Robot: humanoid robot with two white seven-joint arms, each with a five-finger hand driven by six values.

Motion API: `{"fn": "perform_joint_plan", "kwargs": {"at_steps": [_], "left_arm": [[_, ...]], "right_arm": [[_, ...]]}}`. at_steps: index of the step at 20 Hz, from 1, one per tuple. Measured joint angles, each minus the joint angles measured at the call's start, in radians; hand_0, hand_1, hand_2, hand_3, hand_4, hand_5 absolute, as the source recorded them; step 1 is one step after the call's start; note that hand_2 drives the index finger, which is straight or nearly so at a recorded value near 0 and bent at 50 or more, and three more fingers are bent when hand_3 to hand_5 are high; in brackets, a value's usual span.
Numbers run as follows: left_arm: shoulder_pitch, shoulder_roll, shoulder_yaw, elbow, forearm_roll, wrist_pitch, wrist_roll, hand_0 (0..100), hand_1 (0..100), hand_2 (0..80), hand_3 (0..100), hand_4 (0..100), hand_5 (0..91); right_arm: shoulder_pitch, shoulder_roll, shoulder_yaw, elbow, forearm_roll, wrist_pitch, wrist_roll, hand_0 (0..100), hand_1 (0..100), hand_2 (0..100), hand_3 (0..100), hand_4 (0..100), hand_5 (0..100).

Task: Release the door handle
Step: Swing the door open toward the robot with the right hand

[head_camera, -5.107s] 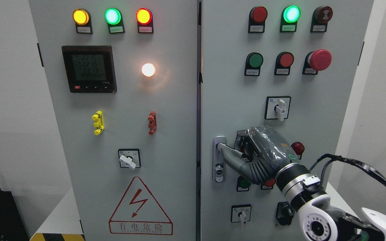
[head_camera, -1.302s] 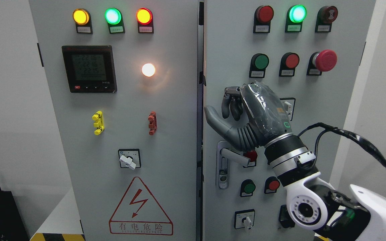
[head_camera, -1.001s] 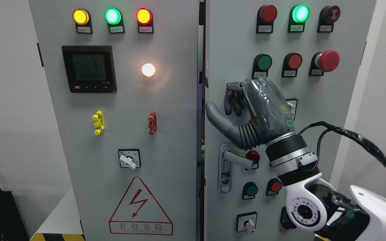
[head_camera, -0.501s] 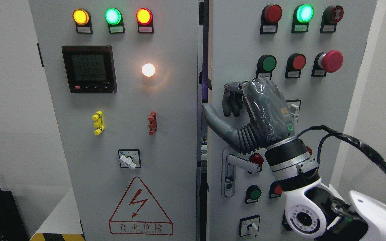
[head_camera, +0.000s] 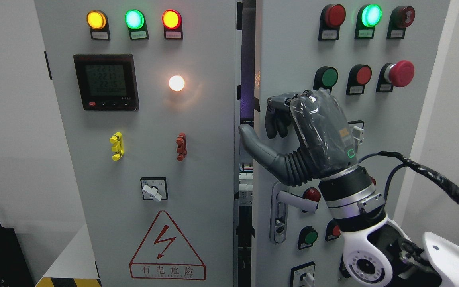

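Our right hand [head_camera: 293, 131], thumb hooked on the door's edge, hangs above the handle [head_camera: 295, 198]: release looks done; next we back clear.

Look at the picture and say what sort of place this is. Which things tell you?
Probably a plant or test room: a grey electrical cabinet with lit lamps, a meter and a shock warning sign.

An industrial test lab or electrical room, a grey two-door control cabinet [head_camera: 197, 167] with lit indicator lamps [head_camera: 134, 19], a digital power meter [head_camera: 106, 82], an emergency-stop button [head_camera: 401, 73], a high-voltage warning triangle [head_camera: 167, 248], plain white walls [head_camera: 10, 119]
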Motion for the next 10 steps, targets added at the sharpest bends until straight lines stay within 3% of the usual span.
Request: {"fn": "perform_joint_plan", "kwargs": {"at_steps": [10], "left_arm": [[0.000,0.000,0.000,0.000,0.000,0.000,0.000,12,39,0.0,0,0,0.0]], "right_arm": [[0.115,0.004,-0.118,-0.032,0.170,-0.079,0.031,39,39,84,100,98,99]]}}
